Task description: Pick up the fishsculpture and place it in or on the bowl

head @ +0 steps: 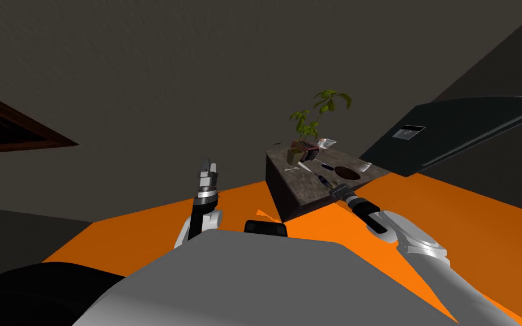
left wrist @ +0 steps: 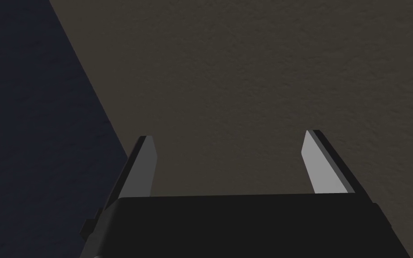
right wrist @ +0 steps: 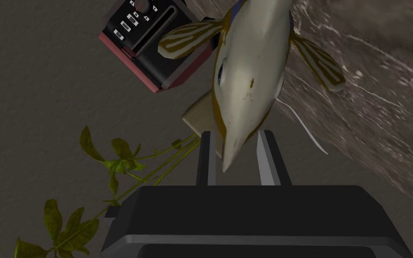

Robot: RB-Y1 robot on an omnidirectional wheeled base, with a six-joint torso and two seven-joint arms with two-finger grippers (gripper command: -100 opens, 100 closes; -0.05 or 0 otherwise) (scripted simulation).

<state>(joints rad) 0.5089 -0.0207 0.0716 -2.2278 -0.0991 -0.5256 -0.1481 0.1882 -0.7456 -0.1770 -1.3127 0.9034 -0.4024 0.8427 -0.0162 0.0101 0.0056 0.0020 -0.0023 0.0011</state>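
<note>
The fish sculpture [right wrist: 250,67], pale grey with yellow-brown striped fins, is held in the air above a dark veined stone top [right wrist: 380,112]. My right gripper [right wrist: 234,134] is shut on its narrow end, one finger pressed to each side. In the head view the right gripper [head: 329,188] reaches over the near edge of the stone-topped block [head: 302,189], with the fish [head: 322,180] small and dark at its tip. A dark round bowl [head: 347,172] sits on the top just beyond. My left gripper [head: 208,166] is raised to the left of the block, its fingers [left wrist: 144,165] standing open with nothing between them.
A red and black box with buttons [right wrist: 154,40] and a potted green plant [head: 317,113] stand at the far end of the top. Small items lie beside the bowl. A dark slanted panel [head: 458,133] stands to the right. The floor [head: 469,226] is orange.
</note>
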